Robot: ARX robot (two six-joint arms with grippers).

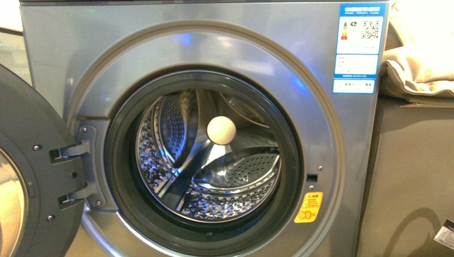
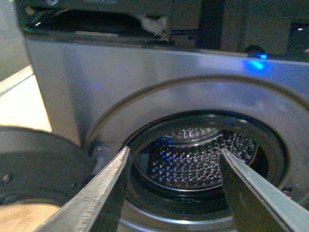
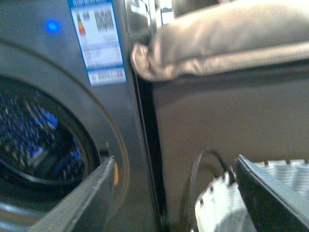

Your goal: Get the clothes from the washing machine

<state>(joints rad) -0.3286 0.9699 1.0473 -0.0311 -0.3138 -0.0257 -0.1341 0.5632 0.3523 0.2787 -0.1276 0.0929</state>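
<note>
The grey washing machine (image 1: 321, 128) fills the front view with its round door (image 1: 21, 176) swung open at the left. Its steel perforated drum (image 1: 214, 176) shows bare metal and a pale round knob (image 1: 221, 130) at the back; the clothes are out of view. Neither arm shows in the front view. My left gripper (image 2: 175, 154) is open, its two fingers framing the drum mouth (image 2: 203, 159) from outside. My right gripper (image 3: 174, 162) is open beside the machine's right edge (image 3: 137, 145), over a woven basket (image 3: 217, 203).
A beige cushion (image 1: 423, 59) lies on a tan cabinet (image 1: 412, 171) right of the machine. The grey-and-white woven basket with a dark handle (image 3: 200, 164) sits low beside the cabinet. A blue-white label (image 1: 358, 48) and an orange sticker (image 1: 309, 207) mark the machine's front.
</note>
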